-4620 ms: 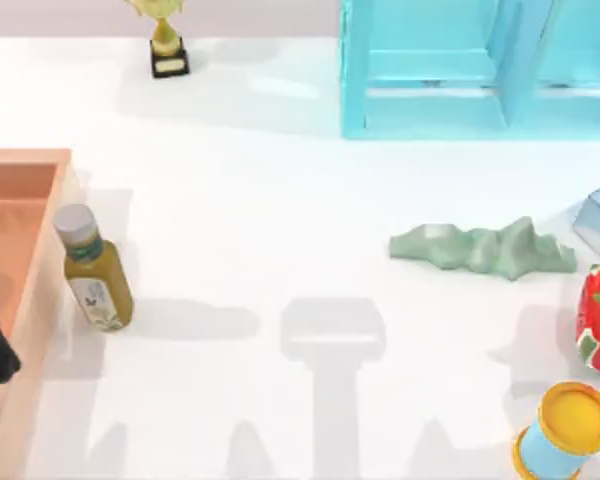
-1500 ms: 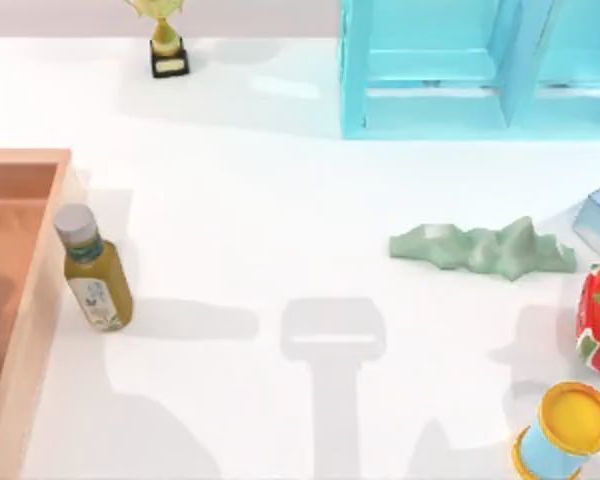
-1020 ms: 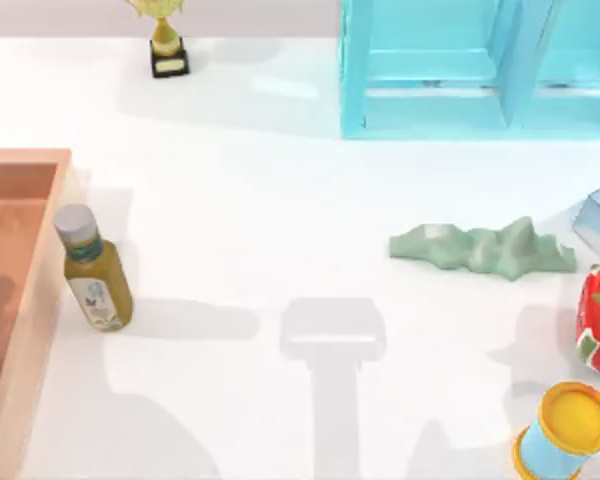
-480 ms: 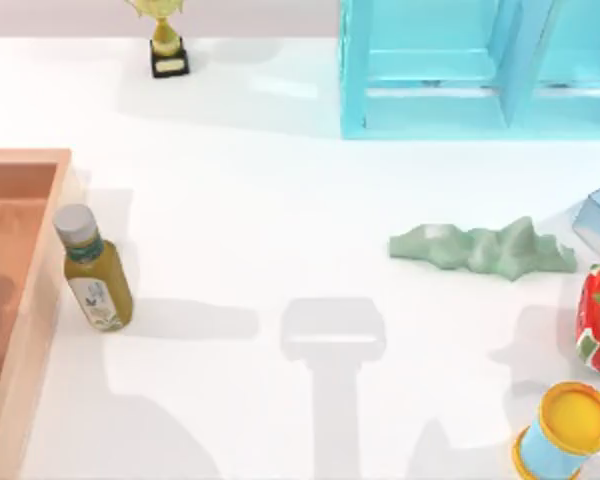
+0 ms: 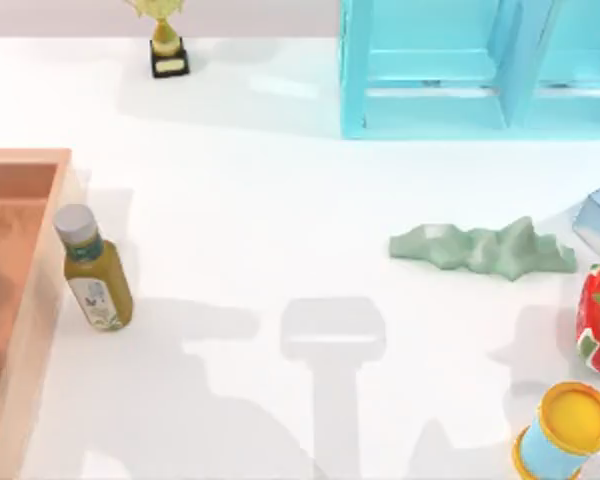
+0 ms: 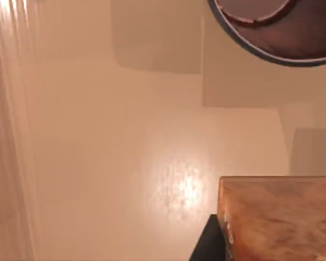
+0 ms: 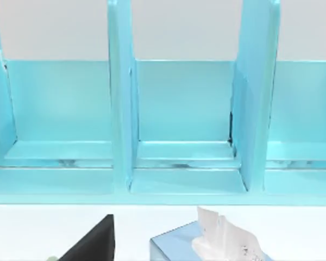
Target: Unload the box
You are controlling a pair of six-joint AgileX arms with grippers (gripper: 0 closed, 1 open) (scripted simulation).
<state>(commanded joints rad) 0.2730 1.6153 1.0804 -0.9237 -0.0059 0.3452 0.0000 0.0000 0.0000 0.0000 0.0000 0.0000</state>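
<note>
Box (image 5: 25, 300) is sitting at the top view's left edge, long axis running up-down the frame, w/ a bottle (image 5: 93, 270) near its outer wall. Left arm is looking nearer; its wrist cam is facing the box floor. Finger state: can't tell.

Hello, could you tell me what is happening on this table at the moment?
The large salmon-orange box at the table's left edge is being unloaded. An olive-yellow bottle with a grey cap already stands upright on the white table just outside its rim. The left wrist view looks into the box, where a brown wooden block lies.
</note>
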